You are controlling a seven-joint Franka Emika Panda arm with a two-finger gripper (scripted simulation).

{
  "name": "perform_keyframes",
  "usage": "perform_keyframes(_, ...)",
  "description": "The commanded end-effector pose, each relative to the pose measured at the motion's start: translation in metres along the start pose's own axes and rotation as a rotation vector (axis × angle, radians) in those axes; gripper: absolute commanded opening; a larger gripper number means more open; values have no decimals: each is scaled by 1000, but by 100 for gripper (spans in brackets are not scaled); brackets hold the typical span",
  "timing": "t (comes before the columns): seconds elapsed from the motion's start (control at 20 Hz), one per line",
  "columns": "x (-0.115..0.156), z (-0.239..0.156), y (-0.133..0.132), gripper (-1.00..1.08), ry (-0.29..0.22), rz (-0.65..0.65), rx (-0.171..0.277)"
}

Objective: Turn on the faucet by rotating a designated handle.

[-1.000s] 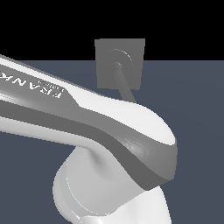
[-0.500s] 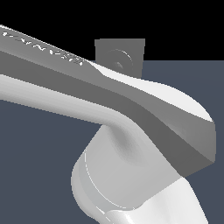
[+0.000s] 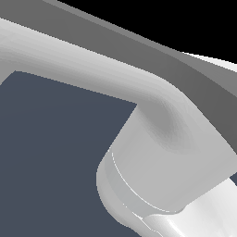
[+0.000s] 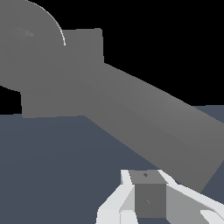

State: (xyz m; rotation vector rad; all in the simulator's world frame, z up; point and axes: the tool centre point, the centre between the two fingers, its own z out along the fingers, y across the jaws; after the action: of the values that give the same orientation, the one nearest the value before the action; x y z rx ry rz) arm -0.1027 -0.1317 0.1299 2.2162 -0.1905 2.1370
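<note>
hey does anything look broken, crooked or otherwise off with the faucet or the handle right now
Nothing looks damaged or askew. In the wrist view the faucet is whole and the handle runs straight out from its ring. The tool sits close to the handle's far end. The only oddity: the robot arm fills the exterior view, hiding the faucet there.

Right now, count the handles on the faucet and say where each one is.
1. The handle juts from the ring on the faucet toward the gripper in the wrist view; the arm blocks the exterior view.
</note>
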Motion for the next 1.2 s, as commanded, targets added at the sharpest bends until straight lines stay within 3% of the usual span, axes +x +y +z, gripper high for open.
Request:
perform_keyframes(0.0, 19, 6, 9, -100, 32, -1, -2)
perform_keyframes(0.45, 43, 7, 33, -100, 38, -2, -3)
perform_keyframes(0.55, 29, 0, 24, -100, 20, 38, -5)
perform_keyframes(1.15, 75, 0, 32, -100, 26, 26, -5)
